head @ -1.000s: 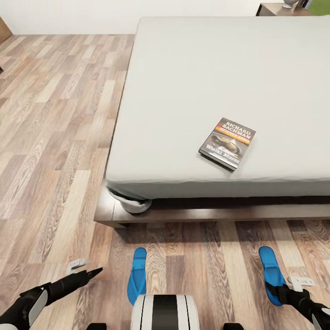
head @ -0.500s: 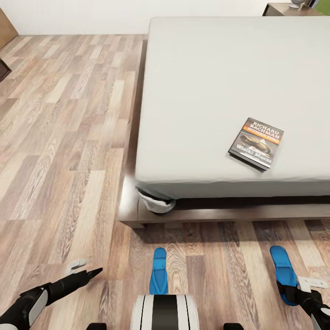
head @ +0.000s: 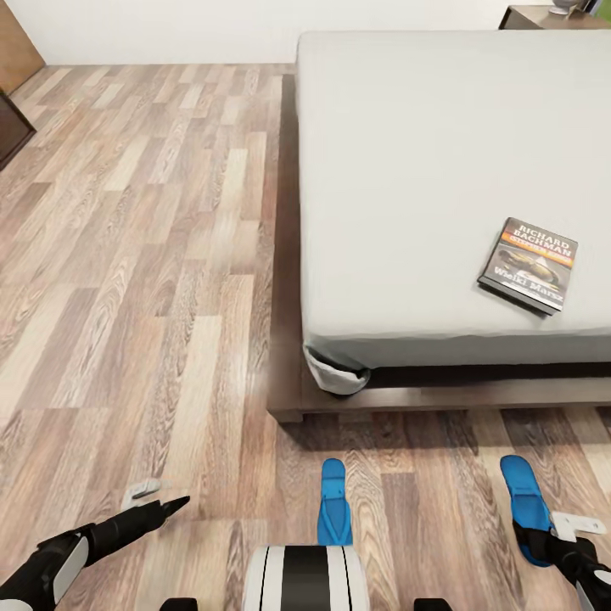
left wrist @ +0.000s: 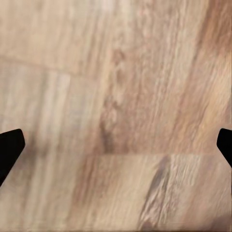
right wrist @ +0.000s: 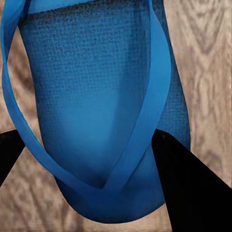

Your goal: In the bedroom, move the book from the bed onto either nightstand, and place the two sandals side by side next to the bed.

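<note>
Wood floor [head: 153, 255] – two sandals [head: 334, 502] apart; book [head: 529, 264] on bed [head: 424, 170].

Floor [head: 153, 255] — light brown wood planks with grey-beige streaks and darker grain; bed [head: 441, 170] has a plain light-grey mattress over a dark-brown frame, wall behind it white. Book [head: 529, 265] has a dark cover with white lettering, an orange band and a tan-and-black picture; the two sandals [head: 334, 505] [head: 524, 502] are bright blue, and the right wrist view shows a fine woven texture on the sole [right wrist: 92, 96] with smooth blue straps. Robot arms black with white-grey sections — trunk [head: 305, 577] white with a black stripe; nightstand [head: 543, 15] at the far corner dark brown.
</note>
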You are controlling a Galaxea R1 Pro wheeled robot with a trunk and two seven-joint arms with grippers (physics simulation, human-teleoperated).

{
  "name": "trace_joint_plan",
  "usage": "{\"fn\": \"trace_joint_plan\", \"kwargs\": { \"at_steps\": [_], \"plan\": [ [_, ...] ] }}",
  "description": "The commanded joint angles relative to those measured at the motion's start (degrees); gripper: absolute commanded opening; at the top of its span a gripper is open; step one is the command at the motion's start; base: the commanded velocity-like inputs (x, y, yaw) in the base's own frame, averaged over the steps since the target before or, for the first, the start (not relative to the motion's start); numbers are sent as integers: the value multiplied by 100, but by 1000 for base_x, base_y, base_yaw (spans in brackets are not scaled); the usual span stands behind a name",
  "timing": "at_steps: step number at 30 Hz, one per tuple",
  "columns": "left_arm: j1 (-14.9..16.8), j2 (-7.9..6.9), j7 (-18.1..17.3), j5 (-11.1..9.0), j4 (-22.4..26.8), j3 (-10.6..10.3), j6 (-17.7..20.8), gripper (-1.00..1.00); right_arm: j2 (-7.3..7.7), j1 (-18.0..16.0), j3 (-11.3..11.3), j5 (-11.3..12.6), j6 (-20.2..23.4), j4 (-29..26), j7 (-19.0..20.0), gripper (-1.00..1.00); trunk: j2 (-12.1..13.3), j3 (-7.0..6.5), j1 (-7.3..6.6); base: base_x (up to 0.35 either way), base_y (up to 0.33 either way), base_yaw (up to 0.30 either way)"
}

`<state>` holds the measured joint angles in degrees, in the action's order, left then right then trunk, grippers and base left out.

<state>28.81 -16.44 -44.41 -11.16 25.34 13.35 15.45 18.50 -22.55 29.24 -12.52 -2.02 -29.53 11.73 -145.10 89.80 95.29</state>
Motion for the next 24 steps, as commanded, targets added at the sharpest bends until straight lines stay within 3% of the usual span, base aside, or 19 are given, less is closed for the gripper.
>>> {"fn": "trace_joint_plan", "kwargs": {
  "at_steps": [1, 24],
  "plan": [
    [1, 1, -6, -45, -3, 10, 55, 100, -4, -5, 47, -49, -18, 0, 39, -100, -1, 3, -1, 0, 298, 0],
    [1, 1, 3, -45, -3, 5, 53, 100, -4, -6, 47, -49, -18, 0, 39, -100, -1, 3, -1, 0, 305, 0]
  ]
}}
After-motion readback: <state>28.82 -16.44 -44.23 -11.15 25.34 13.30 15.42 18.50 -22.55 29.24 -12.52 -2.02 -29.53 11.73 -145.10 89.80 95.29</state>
